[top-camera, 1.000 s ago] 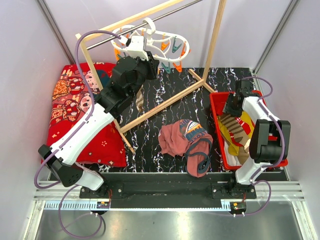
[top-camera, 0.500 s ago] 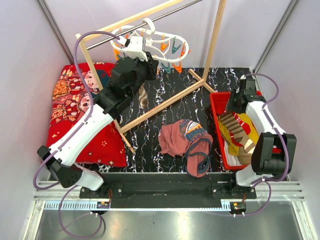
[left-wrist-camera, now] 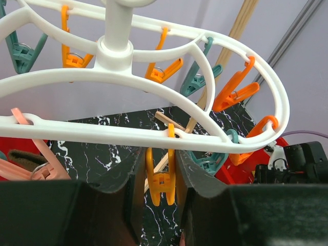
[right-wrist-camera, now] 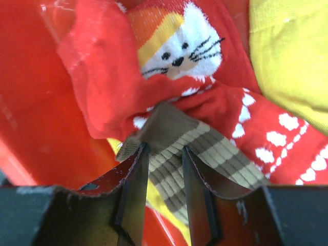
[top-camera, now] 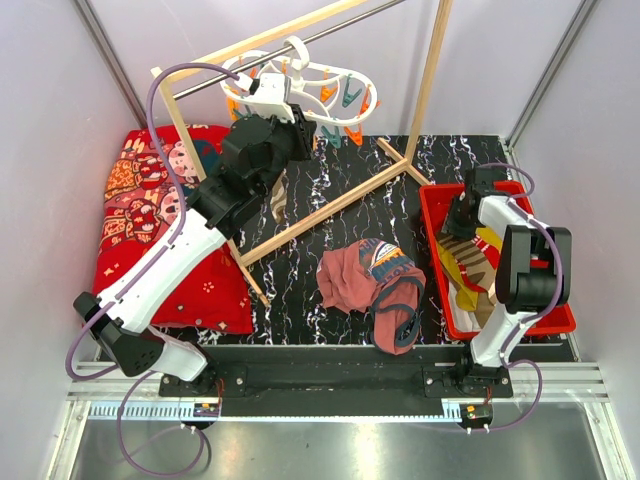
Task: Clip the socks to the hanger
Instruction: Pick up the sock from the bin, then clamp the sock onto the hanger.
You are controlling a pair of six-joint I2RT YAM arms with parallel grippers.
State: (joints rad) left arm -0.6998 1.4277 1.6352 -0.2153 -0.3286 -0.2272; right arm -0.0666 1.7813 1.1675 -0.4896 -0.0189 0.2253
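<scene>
The white oval hanger (top-camera: 335,82) hangs from the rail at the back. In the left wrist view its rings (left-wrist-camera: 118,77) fill the top. My left gripper (top-camera: 300,122) is up at the hanger, and its jaws (left-wrist-camera: 160,171) press both sides of an orange peg (left-wrist-camera: 160,182). My right gripper (top-camera: 465,212) is down in the red bin (top-camera: 430,200). Its jaws (right-wrist-camera: 164,151) are closing on a brown-and-tan striped sock (right-wrist-camera: 215,154). A red sock with a white cat (right-wrist-camera: 169,51) and a mustard yellow sock (right-wrist-camera: 292,51) lie beside it.
The wooden-pole rack (top-camera: 330,205) slants across the middle of the table. A rust-maroon garment (top-camera: 370,280) lies in front of it. A red cartoon cushion (top-camera: 160,220) sits on the left. A brownish striped piece (top-camera: 280,195) hangs under the left arm.
The right arm has swung and folded back, and its gripper has shifted slightly within the far end of the red bin. The left arm stays at the hanger.
</scene>
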